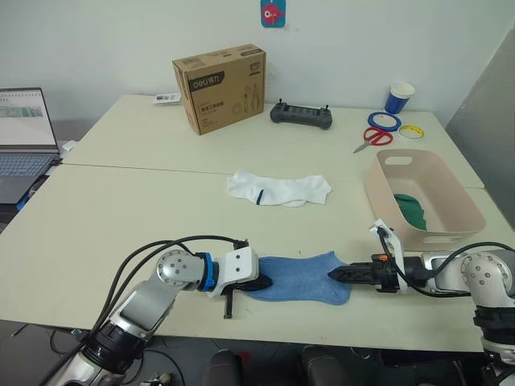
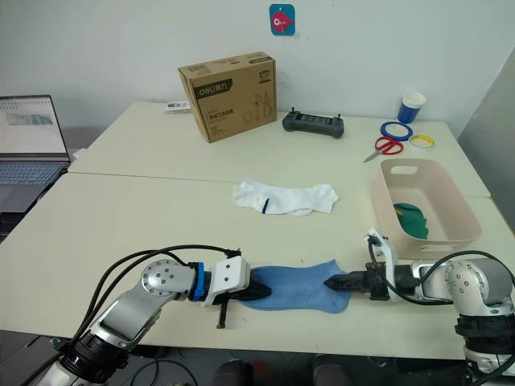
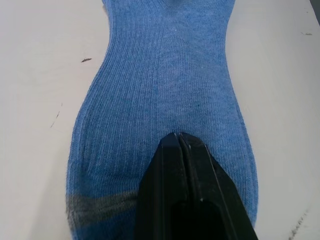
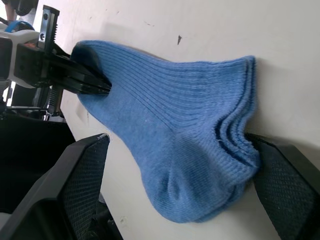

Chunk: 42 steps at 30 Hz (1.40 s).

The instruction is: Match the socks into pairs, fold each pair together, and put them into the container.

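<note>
Blue socks point(image 1: 302, 277) lie stacked at the table's near edge; my closed left gripper point(image 1: 261, 283) pins the toe, my open right gripper point(image 4: 175, 185) straddles the cuff. Folding comes next.

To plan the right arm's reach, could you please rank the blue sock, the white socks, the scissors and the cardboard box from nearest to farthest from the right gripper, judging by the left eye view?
1. Blue sock: at the right gripper, front edge.
2. White socks: mid-table, ahead and leftward.
3. Scissors: far right side.
4. Cardboard box: far left of centre.
</note>
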Available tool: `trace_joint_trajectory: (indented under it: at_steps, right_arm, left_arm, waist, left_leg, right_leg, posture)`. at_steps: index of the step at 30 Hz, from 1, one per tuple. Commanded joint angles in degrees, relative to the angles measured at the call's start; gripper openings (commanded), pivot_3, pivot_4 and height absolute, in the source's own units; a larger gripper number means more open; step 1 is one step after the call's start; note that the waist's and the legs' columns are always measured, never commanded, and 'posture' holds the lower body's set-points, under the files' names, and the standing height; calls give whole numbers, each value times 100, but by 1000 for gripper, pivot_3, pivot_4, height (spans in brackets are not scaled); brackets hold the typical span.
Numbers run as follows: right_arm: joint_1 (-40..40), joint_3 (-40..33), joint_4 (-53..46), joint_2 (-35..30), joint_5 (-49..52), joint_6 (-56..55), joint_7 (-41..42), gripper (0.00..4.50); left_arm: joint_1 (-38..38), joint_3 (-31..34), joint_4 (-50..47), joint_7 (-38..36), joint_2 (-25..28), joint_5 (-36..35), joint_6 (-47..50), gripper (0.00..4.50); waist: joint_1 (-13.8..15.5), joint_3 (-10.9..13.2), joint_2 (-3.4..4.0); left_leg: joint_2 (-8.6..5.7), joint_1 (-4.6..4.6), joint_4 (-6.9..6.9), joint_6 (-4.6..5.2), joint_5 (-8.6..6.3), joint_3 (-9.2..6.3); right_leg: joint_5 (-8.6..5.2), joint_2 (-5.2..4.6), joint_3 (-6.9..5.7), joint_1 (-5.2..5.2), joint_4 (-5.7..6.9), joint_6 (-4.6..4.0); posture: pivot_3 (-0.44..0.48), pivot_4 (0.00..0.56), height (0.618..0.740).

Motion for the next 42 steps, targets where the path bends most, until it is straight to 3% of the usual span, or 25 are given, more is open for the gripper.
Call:
trace_joint_trajectory:
  at_steps: [1,12,26,33,42]
  right_arm:
    - [81,25,20,92,11,126,-114,3958]
    - [52,82,288,-9,-97,9,-75,12]
    - [-343,428,945,-954,-247,-427,864,12]
    - [-512,310,637,-841,102,-57,922,12]
    - [-897,-118,293,-190,842,650,373,12]
  left_arm:
    - [3,70,18,6,-27,-51,54,0]
    - [-328,578,-28,-317,-86,-807,191,0]
    - [-760,181,309,-258,-466,-536,235,0]
    - [-721,-386,596,-346,-357,9,455,0]
    - [-850,-487,891,-227,-465,302,262,0]
  waist:
    - [-4,0,0]
    - [-44,10,3]
    - [-65,14,4]
    - [-70,14,5]
    - [-79,13,6]
  left_leg:
    - [0,0,0,0,0,0]
    - [-2,-37,-6,0,0,2]
    - [-4,-38,-5,0,0,2]
    - [-4,-41,-7,1,0,0]
    - [-5,-32,-5,1,0,-1]
  right_leg:
    - [0,0,0,0,0,0]
    - [17,1,0,-38,1,31]
    - [19,3,2,-41,0,36]
    - [18,4,2,-43,0,36]
    - [22,3,2,-34,0,41]
  posture:
    - [0,150,740]
    - [0,150,740]
    - [0,150,740]
    - [0,150,740]
    - [0,150,740]
